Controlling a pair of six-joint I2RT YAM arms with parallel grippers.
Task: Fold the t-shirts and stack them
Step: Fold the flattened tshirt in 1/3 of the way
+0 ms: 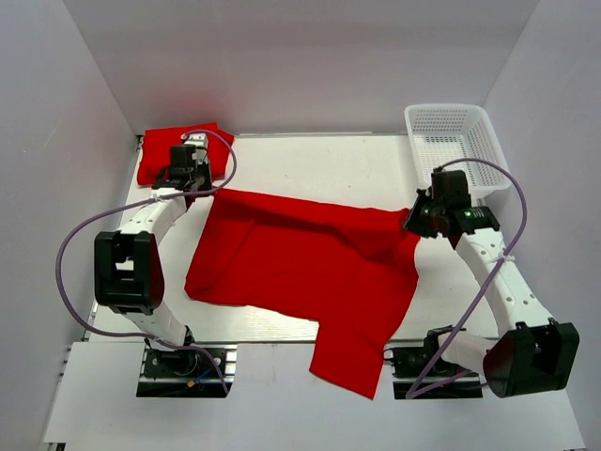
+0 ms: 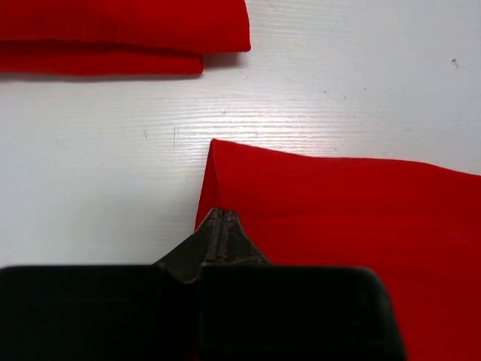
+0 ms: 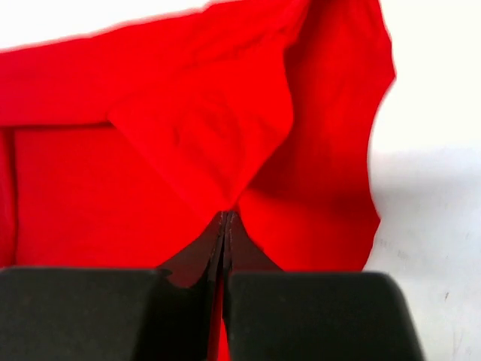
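A red t-shirt [image 1: 300, 272] lies spread across the middle of the table, its lower part hanging over the near edge. My left gripper [image 1: 199, 191] is shut on its far left corner; in the left wrist view [image 2: 218, 212] the jaws pinch the cloth edge [image 2: 338, 210]. My right gripper [image 1: 411, 221] is shut on the shirt's far right corner, cloth [image 3: 195, 143] bunched up at the closed jaw tips [image 3: 226, 216]. A folded red t-shirt [image 1: 160, 155] lies at the far left, also in the left wrist view [image 2: 113, 34].
A white mesh basket [image 1: 455, 141] stands at the far right corner. White walls enclose the table on three sides. Purple cables loop from both arms.
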